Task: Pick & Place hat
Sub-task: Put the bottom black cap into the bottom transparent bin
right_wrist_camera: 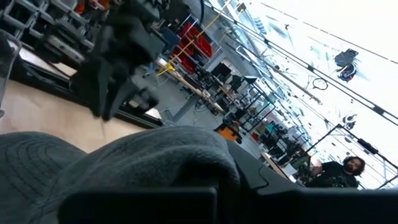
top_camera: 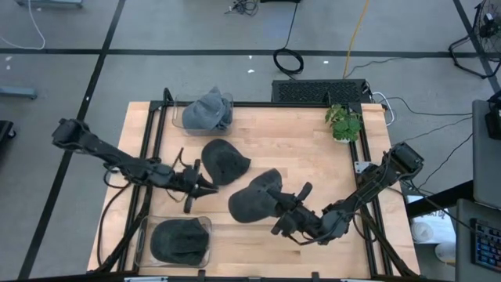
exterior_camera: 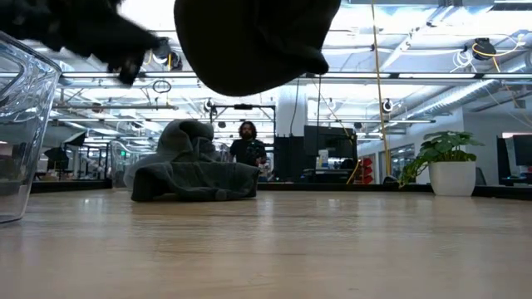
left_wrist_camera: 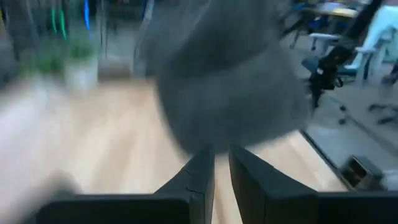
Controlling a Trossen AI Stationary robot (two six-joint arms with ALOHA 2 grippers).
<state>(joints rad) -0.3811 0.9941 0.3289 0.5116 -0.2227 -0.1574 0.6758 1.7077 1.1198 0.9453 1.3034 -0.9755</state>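
Nearest me, the clear plastic bin (top_camera: 174,241) at the near left corner of the pale wooden surface (top_camera: 313,157) already holds one dark grey cap (top_camera: 182,239). Just right of it, my right claw (top_camera: 283,210) is clenched on a dark grey fabric hat (top_camera: 256,198) and, by the low view, carries it well off the surface. Farther in, my left claw (top_camera: 205,186) hangs empty near a second dark grey hat (top_camera: 225,161); the left wrist view shows its two dark fingers (left_wrist_camera: 202,171) nearly together under grey fabric. At the far edge, a second clear bin (top_camera: 205,112) holds a crumpled grey-blue cloth hat (top_camera: 209,110), with a small green potted plant (top_camera: 343,122) at the far right.

I'd move one arm at a time, keep each hat high enough to clear the bin rim, and release only once it hangs fully inside.
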